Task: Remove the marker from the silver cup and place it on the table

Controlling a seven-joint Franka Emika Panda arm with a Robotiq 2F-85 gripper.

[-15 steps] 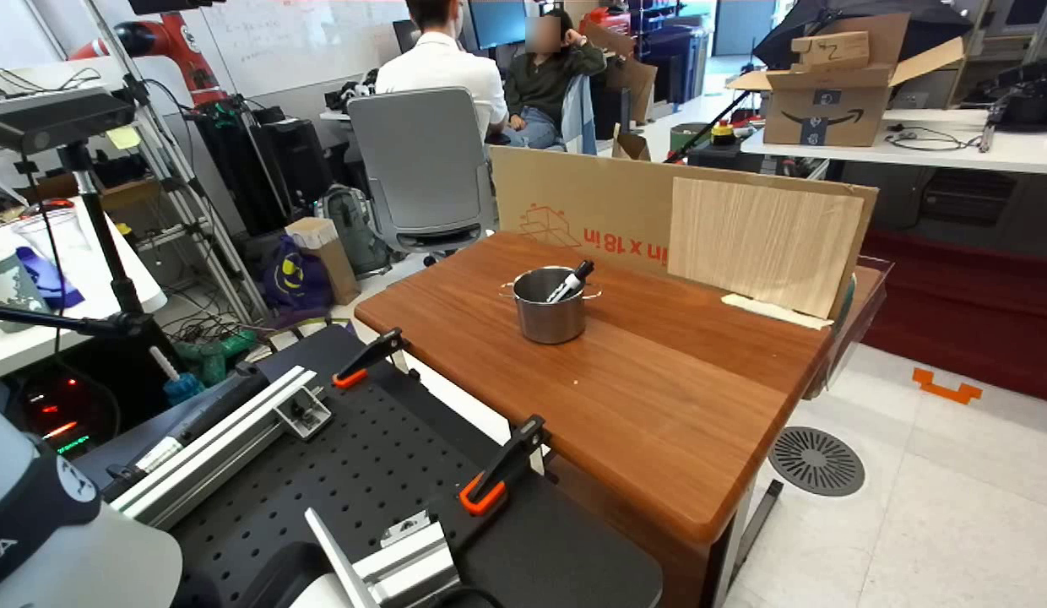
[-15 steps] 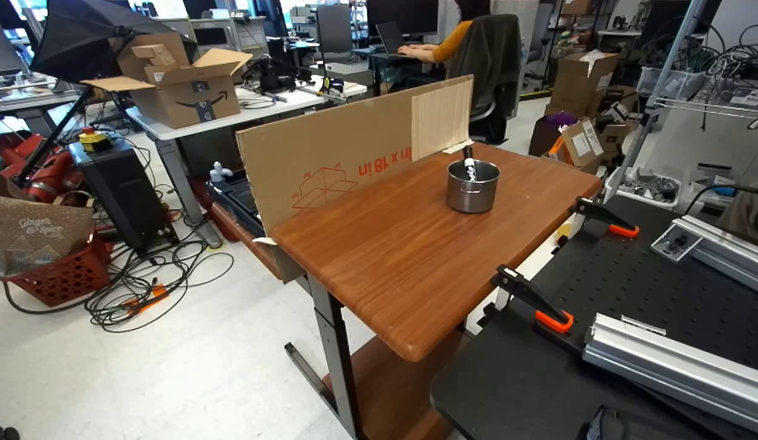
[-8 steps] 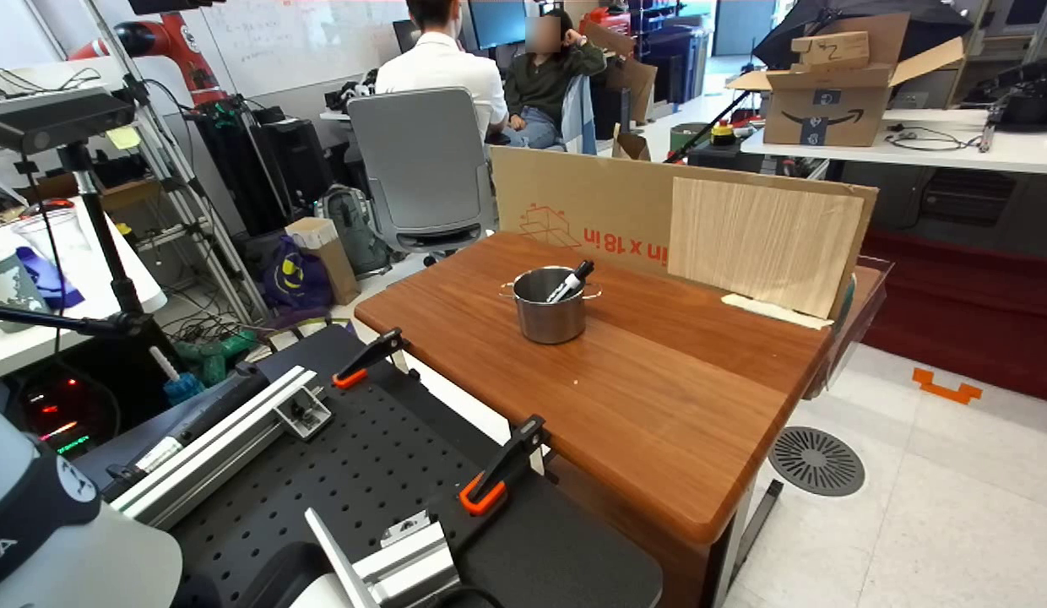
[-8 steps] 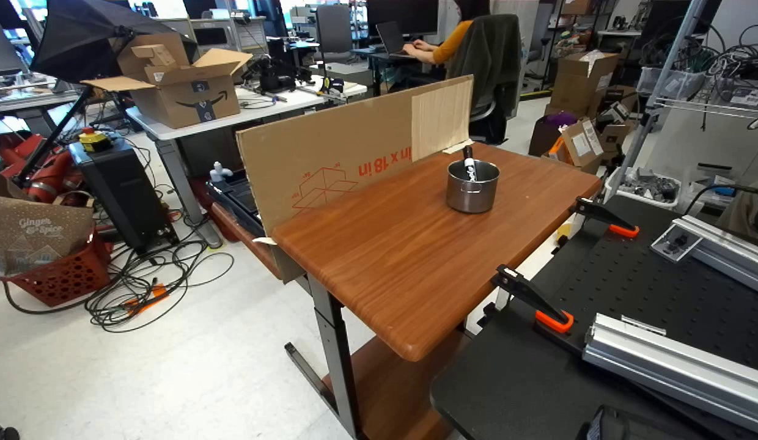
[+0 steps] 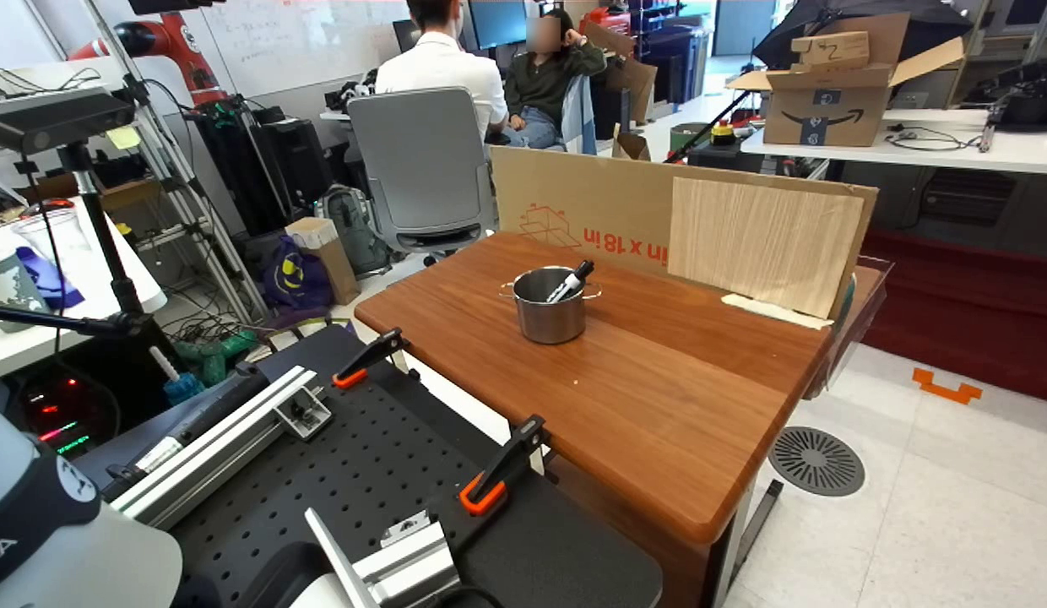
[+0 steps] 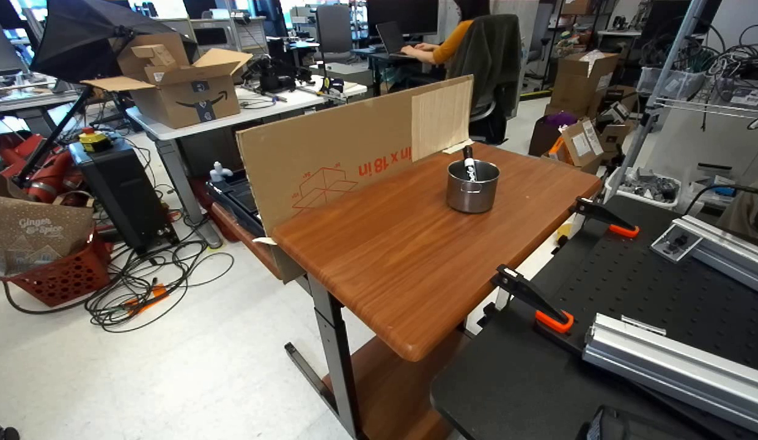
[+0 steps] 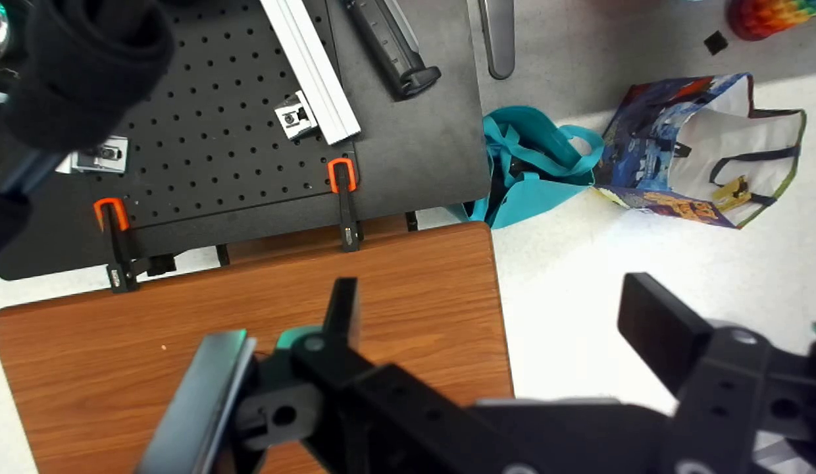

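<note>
The marker (image 5: 566, 289), white with a black cap, stands tilted in the silver cup. Its capped end sticks out above the rim in both exterior views. The silver cup (image 5: 551, 323), a short metal pot with two small handles, stands upright on the brown wooden table (image 5: 659, 397); the cup also shows in an exterior view (image 6: 470, 197). My gripper (image 7: 490, 280) is open with nothing between its fingers, above the table's end and the floor in the wrist view. The marker does not show there. The gripper is outside both exterior views.
A cardboard panel (image 6: 330, 165) stands along the table's far edge. A black perforated base plate (image 5: 363, 456) with metal rails and two orange-tipped clamps (image 5: 494, 473) borders the near edge. Bags (image 7: 539, 164) lie on the floor beyond the table's end in the wrist view.
</note>
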